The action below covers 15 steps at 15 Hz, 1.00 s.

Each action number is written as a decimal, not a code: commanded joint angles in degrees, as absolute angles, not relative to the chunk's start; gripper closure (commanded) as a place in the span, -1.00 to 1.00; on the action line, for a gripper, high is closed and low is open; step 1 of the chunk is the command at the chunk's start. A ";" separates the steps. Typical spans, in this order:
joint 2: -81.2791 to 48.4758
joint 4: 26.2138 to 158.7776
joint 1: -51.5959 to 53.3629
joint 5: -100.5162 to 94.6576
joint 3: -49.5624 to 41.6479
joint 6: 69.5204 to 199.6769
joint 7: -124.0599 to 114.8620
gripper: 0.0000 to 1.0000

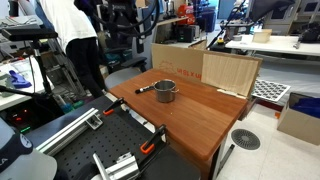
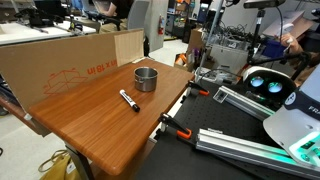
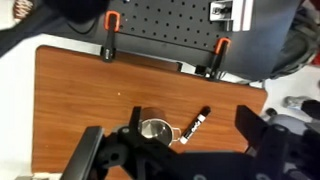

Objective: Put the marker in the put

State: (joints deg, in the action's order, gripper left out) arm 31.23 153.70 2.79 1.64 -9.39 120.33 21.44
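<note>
A black-and-white marker lies flat on the wooden table, just beside a small metal pot with a short handle. Both show in the other exterior view too: marker, pot. In the wrist view the marker lies to the right of the pot, close to its handle. My gripper hangs high above them, open and empty, with its dark fingers spread wide on either side. The gripper shows at the top of the first exterior view.
Cardboard boxes stand along one table edge. Orange clamps grip the edge next to a black perforated board. A person stands beyond the table. A round floor drain lies nearby.
</note>
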 commanded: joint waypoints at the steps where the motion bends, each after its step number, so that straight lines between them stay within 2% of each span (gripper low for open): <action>1: 27.11 152.76 4.49 4.19 -7.17 119.58 20.35 -1.00; 6: 18.62 151.70 7.28 8.08 -2.48 121.19 16.09 -1.00; 15: 0.53 144.57 8.19 15.13 4.74 131.99 1.10 -1.00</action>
State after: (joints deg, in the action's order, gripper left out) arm 5.62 147.81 8.18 12.14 3.45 129.98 3.93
